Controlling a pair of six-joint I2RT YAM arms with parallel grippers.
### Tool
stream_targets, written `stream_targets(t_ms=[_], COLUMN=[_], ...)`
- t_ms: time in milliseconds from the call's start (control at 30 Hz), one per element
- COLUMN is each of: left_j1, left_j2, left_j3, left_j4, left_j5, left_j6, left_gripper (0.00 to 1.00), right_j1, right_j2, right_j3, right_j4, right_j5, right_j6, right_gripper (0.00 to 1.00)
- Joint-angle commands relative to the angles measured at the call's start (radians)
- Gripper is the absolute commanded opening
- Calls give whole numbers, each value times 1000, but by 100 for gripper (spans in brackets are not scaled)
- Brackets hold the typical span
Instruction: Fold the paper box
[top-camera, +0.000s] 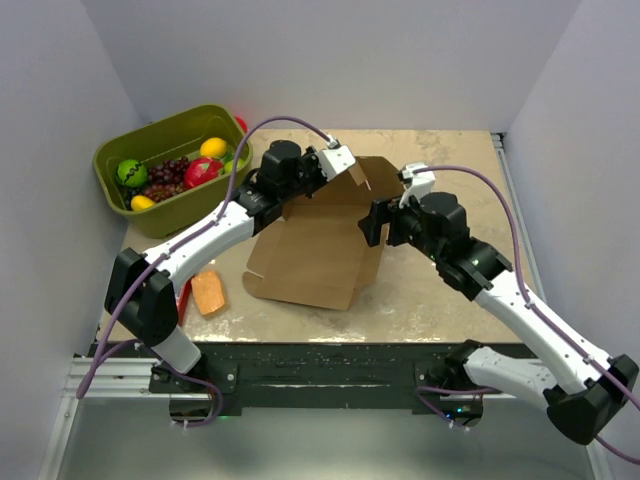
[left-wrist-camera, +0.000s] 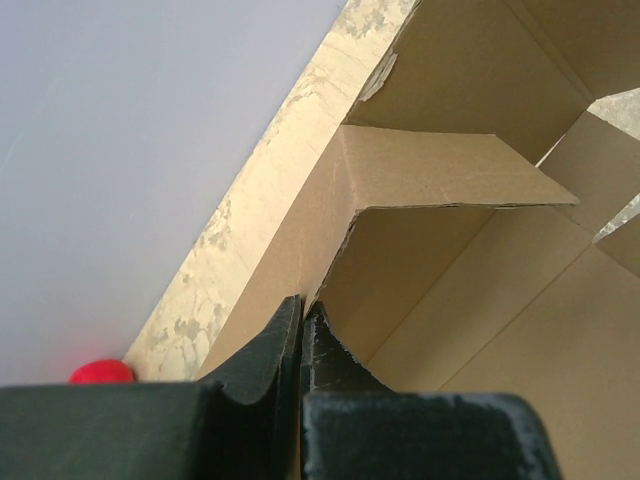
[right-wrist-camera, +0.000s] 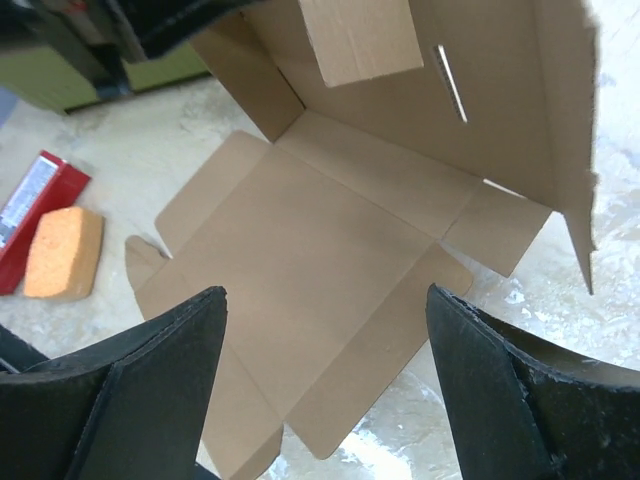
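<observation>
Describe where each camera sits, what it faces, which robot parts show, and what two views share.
Top external: above and behind the robot, looking down on table, paper box, green bin; both arms show.
Left wrist: on the left arm, facing along the box's raised wall; left gripper shut on it.
Right wrist: looks down into the box between the fingers of the open right gripper.
Shared: top and right wrist show the orange block.

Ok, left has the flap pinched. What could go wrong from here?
The left gripper pinches only a thin edge of a raised wall of the paper box, so the edge may slip out or tear. The right gripper hangs open above the base panel and holds nothing, so the whole box could drag or lift instead of creasing.
</observation>
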Motion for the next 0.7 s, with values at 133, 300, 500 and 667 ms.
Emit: stream_targets(t_ms=[133, 300, 500, 667], left_j1=[15, 15, 16, 16], left_j2=[25, 16, 5, 1], left_j3=[-27, -38, -44, -46], left_j4=[-103, -92, -86, -82], left_j5=[-4, -1, 2, 13], left_j6=[-95, -91, -85, -85], left_gripper=[0, 0, 0, 0], right_j1=[3, -46, -151, -181], right_j2=[142, 245, 294, 320], right_j3=[-14, -5, -23, -75], right_j4=[64, 115, 158, 235], right_j5=[-74, 2, 50, 108], right_j6=[69, 117, 119, 100], right_gripper=[81, 84, 85, 86])
